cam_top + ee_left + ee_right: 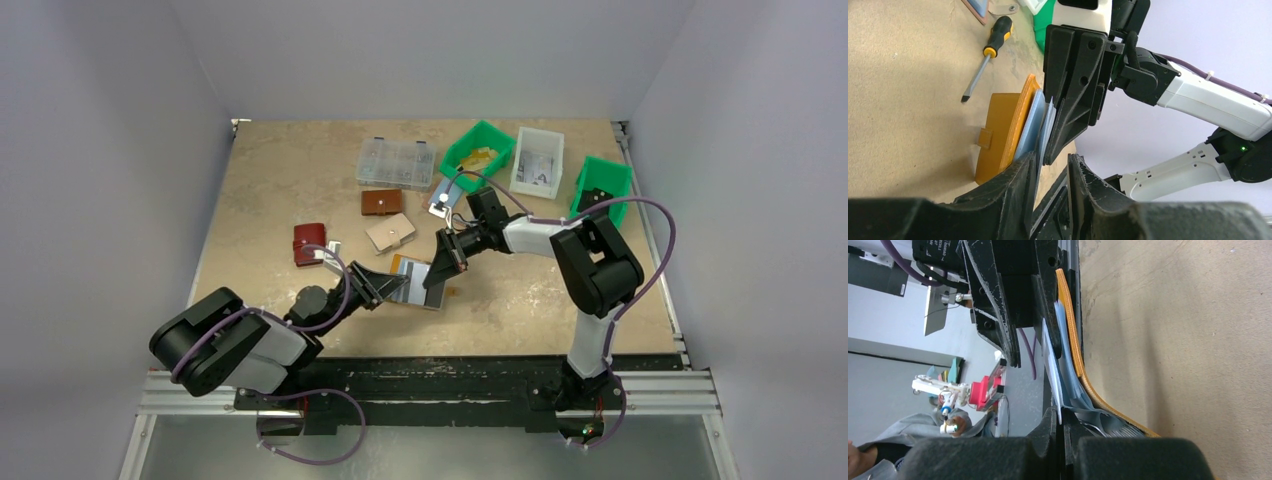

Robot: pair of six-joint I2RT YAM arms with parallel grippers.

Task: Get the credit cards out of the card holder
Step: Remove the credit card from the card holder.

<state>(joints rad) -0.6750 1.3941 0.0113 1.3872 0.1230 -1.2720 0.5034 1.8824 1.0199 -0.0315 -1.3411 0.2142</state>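
Observation:
The mustard card holder [413, 283] is held open above the table between my two grippers, its orange leather back [998, 132] with a snap tab facing left in the left wrist view. Pale blue credit cards [1031, 125] stick out of its slots. My right gripper [1063, 425] is shut on the edge of one pale card [1052, 365], next to the holder's curved orange wall [1074, 345]. My left gripper [1050, 185] stands slightly open at the holder's near end, with table showing through the gap between its fingers [1013, 200]. The two grippers [385, 287] [438, 275] nearly meet.
A red wallet [309, 243], a brown wallet [381, 202] and a beige wallet [390, 232] lie behind the holder. Further back stand a clear organiser box [396, 162], two green bins [478, 150] [603, 185] and a white bin [537, 160]. A screwdriver [985, 57] lies nearby.

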